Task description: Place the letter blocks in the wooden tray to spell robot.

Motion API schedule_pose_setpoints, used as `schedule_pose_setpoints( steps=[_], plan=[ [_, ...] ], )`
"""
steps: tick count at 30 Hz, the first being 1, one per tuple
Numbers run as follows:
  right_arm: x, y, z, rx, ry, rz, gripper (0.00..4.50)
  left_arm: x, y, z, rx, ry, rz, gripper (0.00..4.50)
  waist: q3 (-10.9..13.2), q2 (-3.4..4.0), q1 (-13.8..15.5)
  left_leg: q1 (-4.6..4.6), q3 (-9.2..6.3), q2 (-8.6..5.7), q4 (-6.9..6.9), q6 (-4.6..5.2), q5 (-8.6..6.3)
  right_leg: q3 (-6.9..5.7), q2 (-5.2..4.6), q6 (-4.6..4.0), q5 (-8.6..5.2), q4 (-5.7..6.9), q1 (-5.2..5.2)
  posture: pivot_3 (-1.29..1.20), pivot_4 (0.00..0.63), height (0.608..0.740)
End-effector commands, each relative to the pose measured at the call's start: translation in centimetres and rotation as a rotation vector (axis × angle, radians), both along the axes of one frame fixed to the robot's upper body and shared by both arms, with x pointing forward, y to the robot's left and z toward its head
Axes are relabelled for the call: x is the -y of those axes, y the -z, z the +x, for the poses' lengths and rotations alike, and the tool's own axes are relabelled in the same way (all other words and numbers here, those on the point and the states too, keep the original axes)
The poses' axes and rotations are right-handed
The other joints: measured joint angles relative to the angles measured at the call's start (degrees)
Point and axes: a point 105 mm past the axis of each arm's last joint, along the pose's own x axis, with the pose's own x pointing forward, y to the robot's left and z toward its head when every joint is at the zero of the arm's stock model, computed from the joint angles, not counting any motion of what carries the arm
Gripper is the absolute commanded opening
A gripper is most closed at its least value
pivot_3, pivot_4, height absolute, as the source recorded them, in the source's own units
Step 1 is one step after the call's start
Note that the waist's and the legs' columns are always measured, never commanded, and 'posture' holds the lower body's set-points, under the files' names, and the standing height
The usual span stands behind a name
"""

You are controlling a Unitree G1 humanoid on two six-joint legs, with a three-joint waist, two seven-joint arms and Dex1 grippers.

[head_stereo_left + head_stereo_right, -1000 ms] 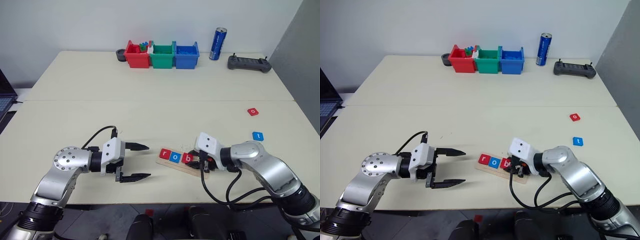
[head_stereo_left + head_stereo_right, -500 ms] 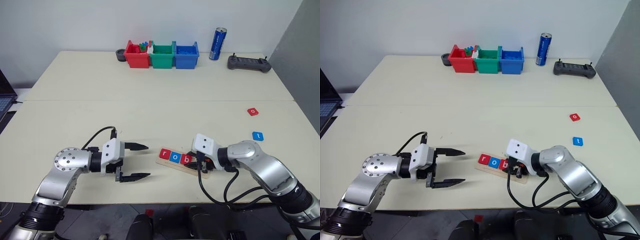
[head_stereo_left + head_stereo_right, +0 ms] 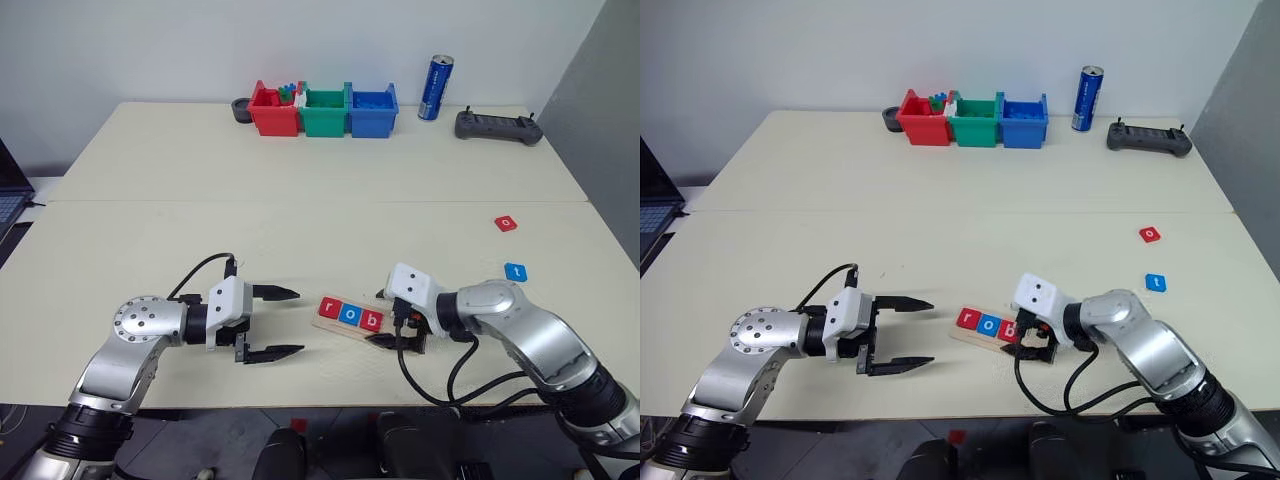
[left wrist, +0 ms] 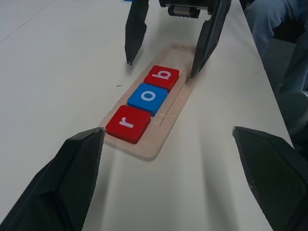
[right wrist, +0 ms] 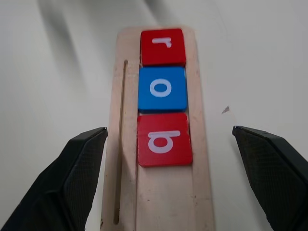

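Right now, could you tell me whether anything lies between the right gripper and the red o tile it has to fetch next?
Nothing visible does. The right gripper sits open at the wooden tray; bare table leads to the red o tile, the blue t tile beside the path.

Looking like a robot lab/test room: plain white wall, bare pale table (image 3: 300, 180), parts bins (image 3: 324, 110), a handheld controller (image 3: 498, 126) and drink can (image 3: 436, 88) sitting at the back.
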Motion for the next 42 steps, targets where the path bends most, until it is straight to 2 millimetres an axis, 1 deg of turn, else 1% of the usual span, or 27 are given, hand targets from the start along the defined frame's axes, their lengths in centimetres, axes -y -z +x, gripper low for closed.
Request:
schedule_pose_setpoints(
  steps=[1, 3, 6, 8, 11, 14, 16, 19, 20, 24, 25, 27, 32, 37, 42],
  plan=[
    [0.3, -1.7, -1.3, 0.033, -0.053, 0.032, 4.46, 0.7, -1.1, -0.1, 0.041, 0.024, -0.007, 4.5, 0.0, 0.0, 0.01, 0.0, 0.0, 0.0, 0.0, 0.0, 0.0, 0.0, 0.0, 0.0, 0.0, -0.01, 0.0, 0.0, 0.15, 0.74],
    [0.8, -1.5, -2.0, 0.019, -0.062, 0.026, 4.46, 0.8, -1.3, -0.1, 0.044, 0.023, -0.007, 4.5, 0.0, 0.0, 0.02, -0.02, -0.01, 0.0, -0.01, 0.0, 0.0, -0.01, 0.0, 0.0, 0.0, -0.02, 0.0, 0.0, 0.15, 0.74],
    [2.0, -0.7, -3.1, -0.013, -0.064, -0.001, 4.46, 1.0, -1.4, 0.0, 0.047, 0.024, -0.006, 4.5, 0.0, 0.0, 0.09, -0.03, -0.02, 0.0, -0.01, 0.01, 0.0, -0.03, -0.01, 0.01, -0.01, -0.03, 0.0, 0.0, 0.15, 0.74],
    [2.3, -0.4, -3.4, -0.023, -0.064, -0.013, 4.1, 1.1, -1.6, 0.1, 0.049, 0.024, -0.005, 4.5, 0.0, 0.0, 0.07, -0.03, 0.0, -0.01, 0.0, 0.01, 0.0, -0.01, -0.01, 0.02, -0.01, -0.03, 0.0, 0.0, 0.15, 0.74],
    [2.6, 0.0, -4.0, -0.032, -0.077, -0.031, 3.22, 1.3, -1.8, 0.1, 0.053, 0.026, -0.004, 4.5, 0.0, 0.0, -0.13, 0.01, 0.02, 0.02, 0.0, 0.01, 0.0, 0.01, 0.02, 0.11, -0.06, -0.01, 0.0, 0.0, 0.15, 0.74],
    [2.3, 0.0, -4.6, -0.041, -0.102, -0.026, 2.06, 1.5, -2.0, 0.1, 0.054, 0.028, -0.003, 4.5, 0.0, -0.01, -0.11, 0.01, 0.01, 0.02, 0.0, 0.0, 0.0, 0.01, 0.03, 0.21, -0.12, -0.01, 0.0, 0.0, 0.15, 0.74],
    [2.1, 0.1, -5.1, -0.054, -0.121, -0.024, 1.36, 1.6, -2.0, 0.1, 0.054, 0.03, -0.002, 4.5, 0.0, -0.01, -0.06, 0.0, 0.02, 0.02, 0.01, 0.0, 0.0, 0.02, 0.02, 0.2, -0.12, -0.01, 0.0, 0.0, 0.15, 0.74],
    [2.2, 0.4, -5.7, -0.081, -0.152, -0.037, 0.21, 1.6, -2.0, 0.3, 0.056, 0.029, -0.001, 4.5, 0.0, -0.01, 0.04, -0.01, 0.01, 0.01, 0.01, 0.0, 0.0, 0.01, 0.02, 0.2, -0.11, -0.02, 0.0, 0.0, 0.15, 0.74],
    [2.2, 0.5, -5.8, -0.094, -0.161, -0.044, 0.03, 1.5, -2.0, 0.3, 0.056, 0.029, 0.0, 4.5, 0.0, -0.01, 0.05, -0.01, 0.02, 0.01, 0.01, 0.0, 0.0, 0.02, 0.02, 0.2, -0.12, -0.02, 0.01, 0.0, 0.15, 0.74],
    [2.5, 1.2, -6.2, -0.126, -0.167, -0.069, 0.03, 1.4, -2.0, 0.4, 0.057, 0.028, 0.001, 4.5, 0.0, -0.01, 0.05, 0.0, 0.02, 0.01, 0.01, 0.0, 0.0, 0.01, 0.01, 0.2, -0.12, -0.03, 0.01, 0.0, 0.15, 0.74],
    [2.6, 1.7, -6.2, -0.144, -0.158, -0.088, 0.03, 1.4, -1.9, 0.4, 0.057, 0.027, 0.001, 4.5, 0.0, -0.01, 0.03, 0.0, 0.02, 0.01, 0.01, 0.0, 0.0, 0.01, 0.01, 0.2, -0.11, -0.03, 0.01, 0.0, 0.15, 0.74],
    [2.7, 2.2, -6.0, -0.151, -0.138, -0.109, 0.03, 1.3, -1.7, 0.3, 0.055, 0.027, 0.003, 4.5, 0.0, -0.01, 0.04, 0.0, 0.02, 0.01, 0.01, 0.0, 0.0, 0.01, 0.01, 0.2, -0.12, -0.02, 0.01, 0.0, 0.15, 0.74],
    [3.2, 2.9, -5.2, -0.127, -0.098, -0.156, 0.03, 1.1, -1.5, 0.4, 0.06, 0.024, 0.006, 4.5, 0.0, -0.01, 0.04, 0.0, 0.02, 0.0, 0.01, 0.0, 0.0, 0.01, 0.01, 0.18, -0.11, -0.03, 0.01, 0.0, 0.15, 0.74],
    [3.3, 3.0, -4.4, -0.093, -0.058, -0.153, 0.03, 1.2, -1.5, 0.5, 0.066, 0.024, 0.004, 4.5, 0.0, -0.01, 0.05, 0.0, 0.02, 0.01, 0.01, 0.0, 0.0, 0.01, 0.01, 0.22, -0.13, -0.03, 0.01, 0.0, 0.15, 0.74],
    [3.9, 3.0, -3.9, -0.069, -0.037, -0.159, 0.03, 1.2, -1.5, 0.5, 0.066, 0.025, 0.003, 4.5, 0.0, -0.02, 0.04, 0.0, 0.02, 0.01, 0.01, 0.0, 0.0, 0.01, 0.01, 0.22, -0.13, -0.02, 0.01, 0.0, 0.15, 0.74]
  ],
)
